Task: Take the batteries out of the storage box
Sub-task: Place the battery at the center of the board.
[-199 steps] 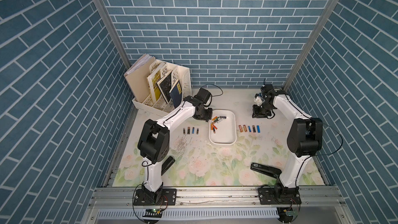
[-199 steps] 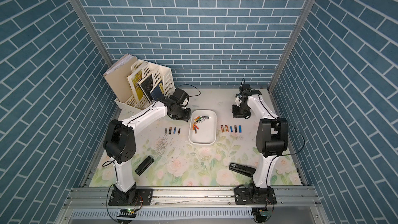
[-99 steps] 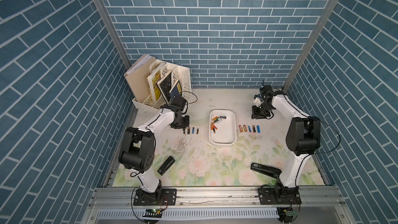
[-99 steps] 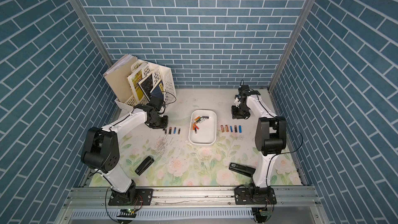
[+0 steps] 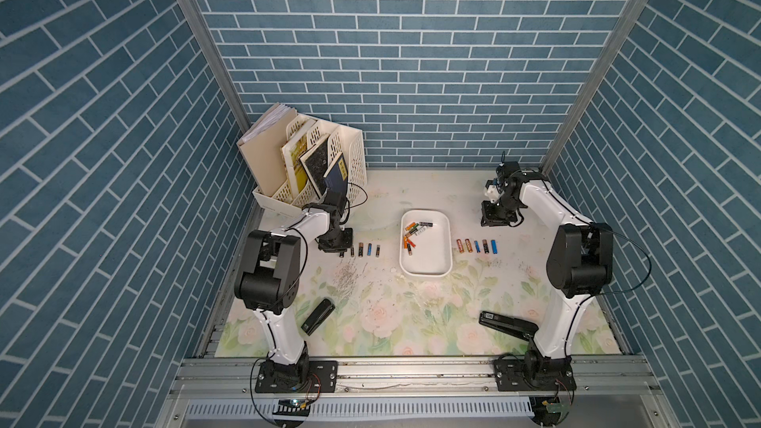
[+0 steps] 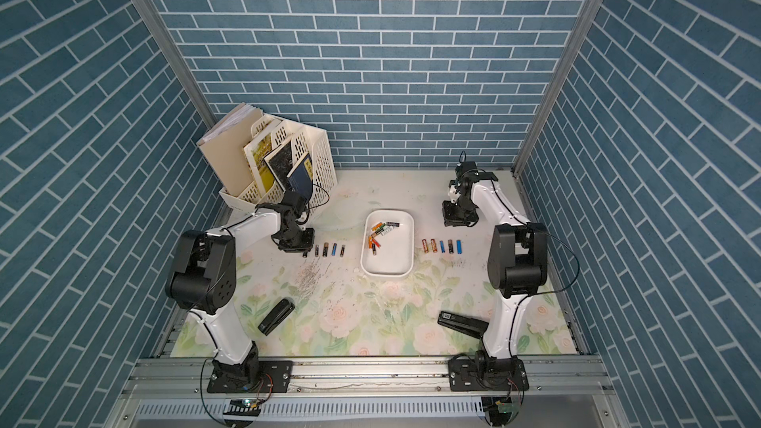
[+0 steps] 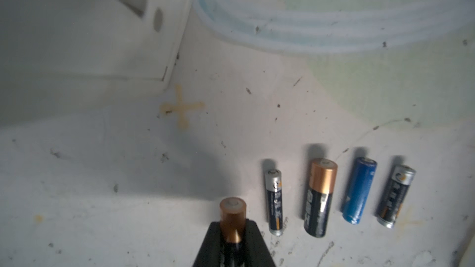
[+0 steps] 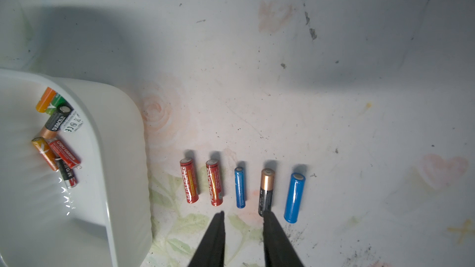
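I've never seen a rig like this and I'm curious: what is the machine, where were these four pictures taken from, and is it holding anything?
It is two white robot arms on one table, each ending in a two-fingered gripper. Two pictures look down on the whole scene from above; the other two come from a camera on each wrist. On the flowered table stands a white storage box with several batteries inside. Four more lie in a row by the left arm, five in another row by the right arm. There are also two black staplers and a file rack with books. The left gripper is shut on a copper-topped battery; the right gripper is open and empty.
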